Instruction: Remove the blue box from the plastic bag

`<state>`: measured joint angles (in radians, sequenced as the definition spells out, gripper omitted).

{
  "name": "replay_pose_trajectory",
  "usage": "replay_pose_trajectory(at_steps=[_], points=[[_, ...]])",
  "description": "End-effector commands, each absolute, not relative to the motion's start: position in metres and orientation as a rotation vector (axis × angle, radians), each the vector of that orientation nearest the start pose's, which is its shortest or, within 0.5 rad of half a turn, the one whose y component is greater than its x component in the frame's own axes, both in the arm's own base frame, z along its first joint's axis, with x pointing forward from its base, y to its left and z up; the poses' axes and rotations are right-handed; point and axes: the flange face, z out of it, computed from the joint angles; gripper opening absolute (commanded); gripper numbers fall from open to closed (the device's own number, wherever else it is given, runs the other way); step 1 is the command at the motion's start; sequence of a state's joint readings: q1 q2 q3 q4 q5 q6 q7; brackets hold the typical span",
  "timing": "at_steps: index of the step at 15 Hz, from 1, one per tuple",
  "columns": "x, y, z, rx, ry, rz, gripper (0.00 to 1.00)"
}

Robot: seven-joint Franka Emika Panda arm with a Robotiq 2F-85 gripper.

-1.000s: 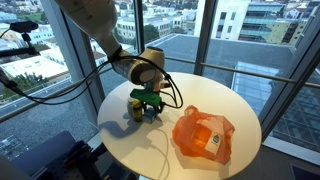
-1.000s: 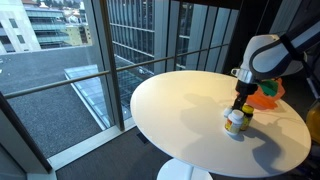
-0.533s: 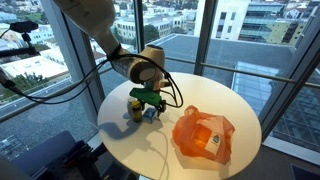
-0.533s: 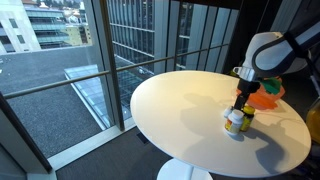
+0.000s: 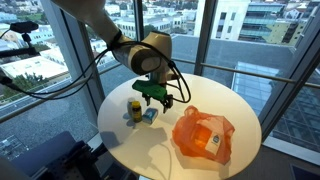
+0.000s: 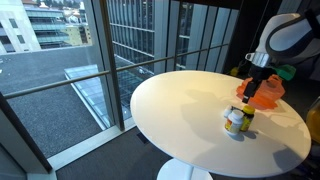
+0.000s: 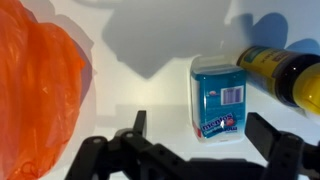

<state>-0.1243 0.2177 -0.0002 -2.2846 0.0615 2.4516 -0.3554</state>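
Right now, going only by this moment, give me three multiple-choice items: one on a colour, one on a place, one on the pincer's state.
1. What colour is the crumpled plastic bag?
A) orange
B) green
C) black

2. Where is the small blue cardboard box?
A) inside the bag
B) on the round white table, outside the bag
C) held in the pincer

3. How is the pincer?
A) shut on the box
B) shut on the bag
C) open and empty

Answers:
1 A: the bag is bright orange in all views.
2 B: the wrist view shows the box lying on the tabletop between the bag and the dark bottle with a yellow cap.
3 C: the wrist view shows its fingers spread apart above the box, gripping nothing.
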Motion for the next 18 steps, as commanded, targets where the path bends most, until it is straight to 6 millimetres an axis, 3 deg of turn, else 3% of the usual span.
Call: replay_pose_trajectory(at_steps=[1,5,9,18], points=[[0.504,-0.087,0.282,-3.070,-0.208,0.168,1.00],[0.488,-0.109,0.318,-3.072,-0.142,0.275,1.00],[0.473,-0.118,0.358,-3.097,-0.094,0.300,1.00],[0.451,-0.099,0.440,-3.125,0.053,0.187,1.00]])
